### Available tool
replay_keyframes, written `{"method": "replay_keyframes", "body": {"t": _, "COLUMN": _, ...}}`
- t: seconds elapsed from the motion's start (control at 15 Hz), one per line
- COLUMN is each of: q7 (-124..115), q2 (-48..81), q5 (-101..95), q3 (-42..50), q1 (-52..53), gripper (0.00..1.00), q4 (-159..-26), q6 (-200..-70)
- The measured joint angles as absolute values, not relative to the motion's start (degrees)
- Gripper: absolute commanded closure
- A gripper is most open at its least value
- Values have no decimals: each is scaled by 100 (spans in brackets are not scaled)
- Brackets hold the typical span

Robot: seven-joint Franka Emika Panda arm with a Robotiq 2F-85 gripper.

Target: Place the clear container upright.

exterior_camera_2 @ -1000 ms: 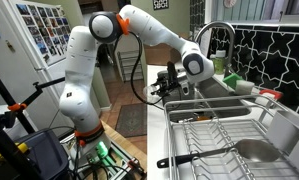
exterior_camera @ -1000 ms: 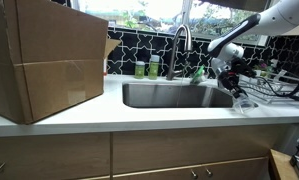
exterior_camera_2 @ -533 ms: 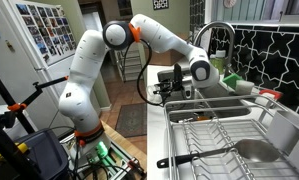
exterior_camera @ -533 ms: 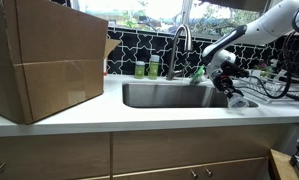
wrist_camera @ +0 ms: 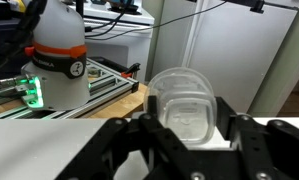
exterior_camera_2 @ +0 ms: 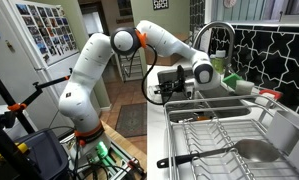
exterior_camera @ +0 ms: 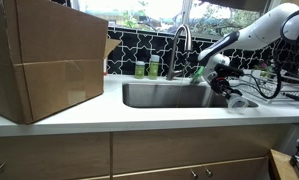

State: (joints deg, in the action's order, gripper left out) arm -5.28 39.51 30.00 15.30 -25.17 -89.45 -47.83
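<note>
In an exterior view, my claw (exterior_camera: 233, 94) hangs low over the tabletop (exterior_camera: 139, 116) at the sink's right end, with my arm reaching in from the right. The clear container (exterior_camera: 241, 102) sits on the tabletop at the claw's tip, near the sink's right edge. It is too small here for me to tell how it lies. A faucet (exterior_camera: 179, 45) rises behind the sink with green bottles (exterior_camera: 146, 69) to its left, and a big cardboard box (exterior_camera: 44, 60) fills the left side.

In an exterior view from the far end, my claw (exterior_camera_2: 169, 88) shows as a dark mass beyond the wire dish rack (exterior_camera_2: 229, 140), which takes up the near right. I cannot make out the container from here.

In the wrist view, the claw (wrist_camera: 189, 122) has its jaws spread, one on each side of the clear container (wrist_camera: 184, 100). The container sits right between them with a round end turned toward the camera. Whether the jaws press on it or only flank it, I cannot tell. My white base with its orange band (wrist_camera: 57, 50) stands far left.
</note>
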Motion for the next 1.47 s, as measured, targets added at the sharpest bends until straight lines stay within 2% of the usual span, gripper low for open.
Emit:
{"method": "replay_keyframes", "body": {"t": 0.6, "q7": -837, "q2": 4189, "q5": 2849, "q3": 884, "q1": -2787, "gripper": 66, "q4": -8938, "q6": -4719}}
{"method": "replay_keyframes", "body": {"t": 0.73, "q7": -850, "q2": 4188, "q5": 2802, "q3": 865, "q1": -2836, "gripper": 58, "q4": -8921, "q6": -4719}}
{"method": "replay_keyframes", "body": {"t": 1.0, "q7": -926, "q2": 4189, "q5": 2757, "q3": 864, "q1": -2925, "gripper": 52, "q4": -8875, "q6": -4719}}
{"method": "replay_keyframes", "body": {"t": 1.13, "q7": -988, "q2": 4190, "q5": 2754, "q3": 864, "q1": -2961, "gripper": 34, "q4": -8845, "q6": -4721}}
{"method": "replay_keyframes", "body": {"t": 1.27, "q7": -1040, "q2": 4190, "q5": 2754, "q3": 865, "q1": -2987, "gripper": 30, "q4": -8826, "q6": -4722}}
{"method": "replay_keyframes", "body": {"t": 1.33, "q7": -1066, "q2": 4190, "q5": 2754, "q3": 865, "q1": -2996, "gripper": 23, "q4": -8817, "q6": -4722}}
{"method": "replay_keyframes", "body": {"t": 1.4, "q7": -1085, "q2": 4190, "q5": 2754, "q3": 865, "q1": -3002, "gripper": 27, "q4": -8808, "q6": -4722}}
{"method": "replay_keyframes", "body": {"t": 1.47, "q7": -1098, "q2": 4190, "q5": 2754, "q3": 865, "q1": -3006, "gripper": 23, "q4": -8800, "q6": -4722}}
